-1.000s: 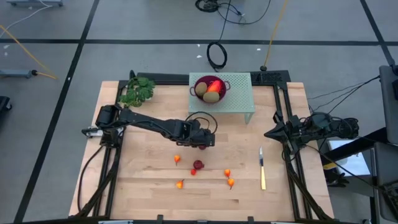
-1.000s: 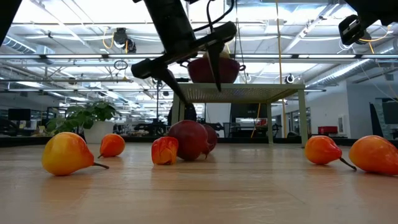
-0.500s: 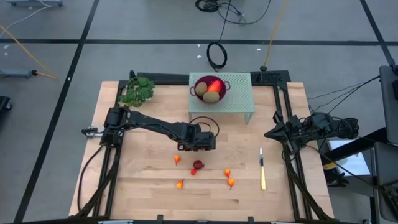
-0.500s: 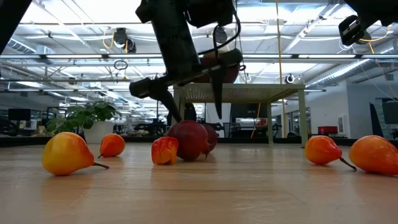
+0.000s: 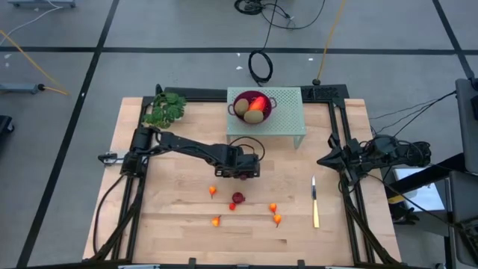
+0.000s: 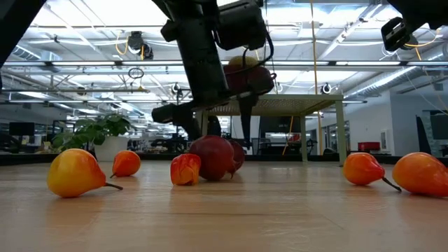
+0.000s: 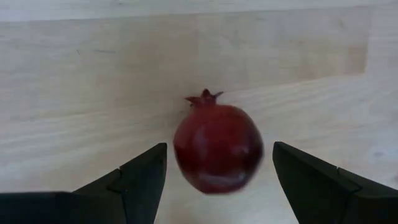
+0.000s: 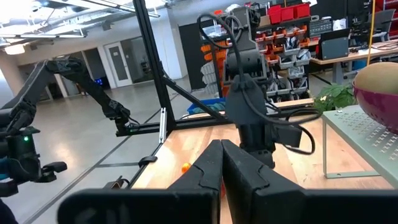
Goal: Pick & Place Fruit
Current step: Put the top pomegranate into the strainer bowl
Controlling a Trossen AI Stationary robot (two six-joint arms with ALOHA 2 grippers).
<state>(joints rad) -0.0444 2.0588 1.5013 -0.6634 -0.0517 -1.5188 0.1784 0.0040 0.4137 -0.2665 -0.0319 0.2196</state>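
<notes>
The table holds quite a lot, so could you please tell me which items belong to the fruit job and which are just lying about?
Job:
- dark red fruit, between the open left end effector fingers
- small orange-red fruits
- fruit in the red bowl

Lying about:
- leafy sprig
- knife
- right end effector, shut, waiting aside

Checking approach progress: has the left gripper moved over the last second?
Yes. In the low view the left gripper has come lower, toward the dark red ball.
</notes>
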